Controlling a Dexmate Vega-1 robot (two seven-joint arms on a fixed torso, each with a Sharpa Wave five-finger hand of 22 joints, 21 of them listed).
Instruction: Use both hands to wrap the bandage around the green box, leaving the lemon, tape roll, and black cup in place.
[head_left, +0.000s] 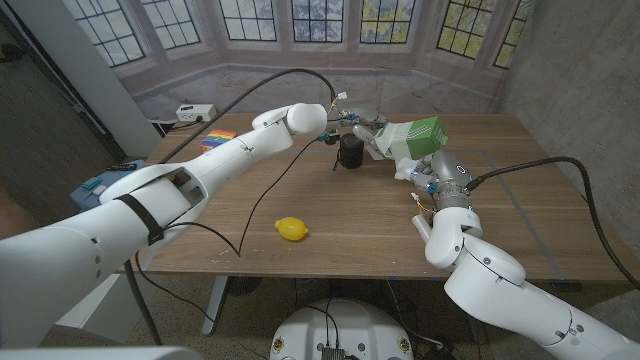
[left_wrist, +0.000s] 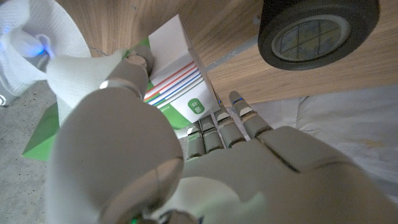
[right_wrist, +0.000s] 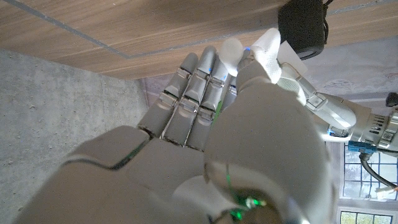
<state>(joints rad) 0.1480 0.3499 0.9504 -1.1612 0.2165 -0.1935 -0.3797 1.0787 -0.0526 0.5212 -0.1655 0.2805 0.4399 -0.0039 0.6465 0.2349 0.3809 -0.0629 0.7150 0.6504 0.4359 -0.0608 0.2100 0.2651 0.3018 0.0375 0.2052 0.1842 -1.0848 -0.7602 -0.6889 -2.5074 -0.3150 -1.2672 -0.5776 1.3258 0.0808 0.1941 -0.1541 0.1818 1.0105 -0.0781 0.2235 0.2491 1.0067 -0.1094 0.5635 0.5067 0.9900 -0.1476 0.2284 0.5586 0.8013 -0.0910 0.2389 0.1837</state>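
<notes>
My left hand (head_left: 362, 133) holds the green box (head_left: 420, 133) up over the far middle of the table. In the left wrist view the left hand (left_wrist: 186, 162) grips the box (left_wrist: 180, 87) between thumb and fingers, its white striped face showing. A white bandage (head_left: 404, 172) hangs under the box, and my right hand (head_left: 432, 172) pinches it. In the right wrist view the right hand (right_wrist: 205, 124) has the bandage (right_wrist: 268, 45) at its fingertips. The black cup (head_left: 350, 150) stands just beside the box. The lemon (head_left: 291, 228) lies near the front middle.
A rainbow-coloured block (head_left: 218, 138) and a white power strip (head_left: 195, 112) sit at the far left. The table's wood (head_left: 520, 200) is bare to the right of my right arm. Cables from the left arm trail across the table's middle.
</notes>
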